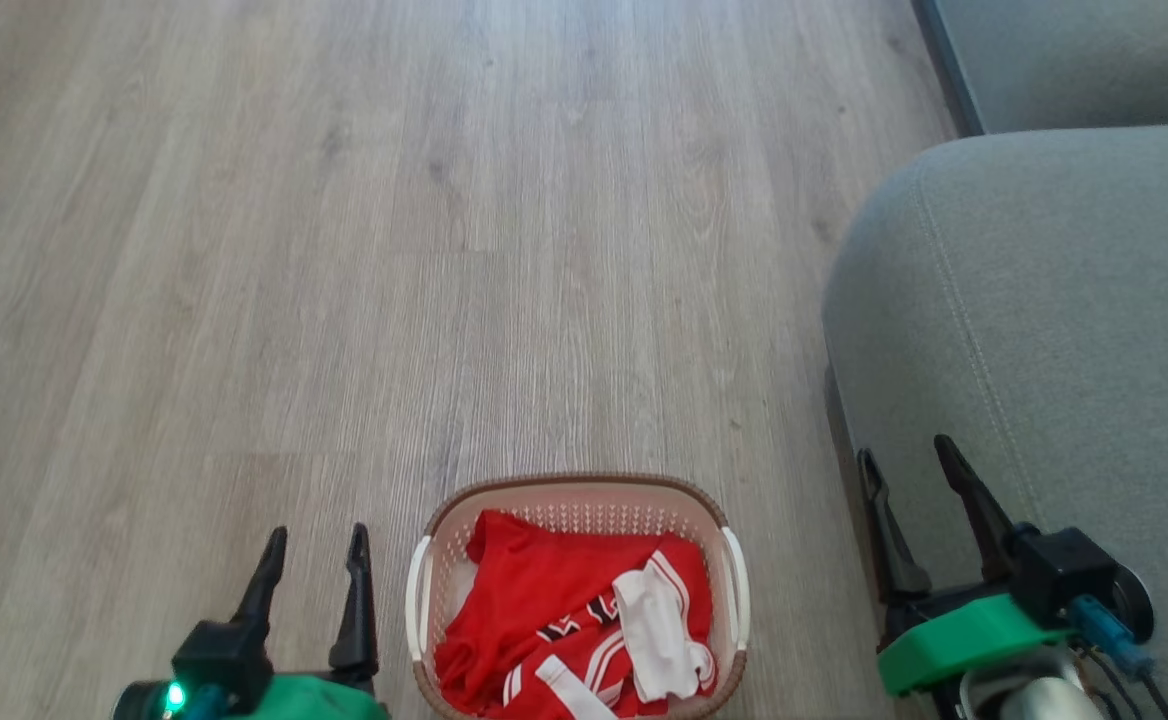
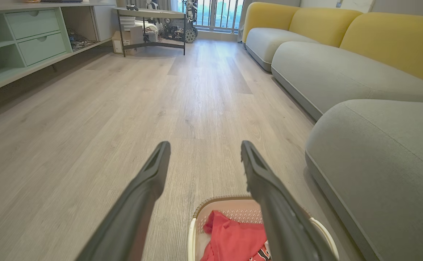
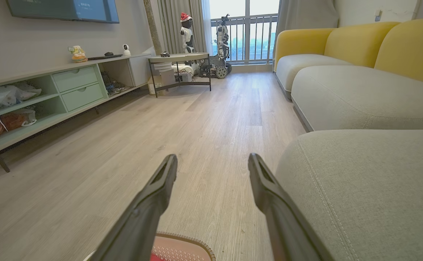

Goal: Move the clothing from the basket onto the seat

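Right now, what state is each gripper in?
Left gripper: open, holding nothing.
Right gripper: open, holding nothing.

Head cam looked steeply down at the pale wood-plank floor (image 1: 344, 250). The small oval cream plastic basket with a brown rim (image 1: 584, 512) sat at its bottom edge, and the big grey-green fabric sofa cushion (image 1: 1044, 300) ran along its right edge. Both wrist cams sat low and faced down the room toward the balcony window (image 3: 247, 32). The left one was closer over the basket, while the right caught just its far rim. All three shared basket, floor and cushion.
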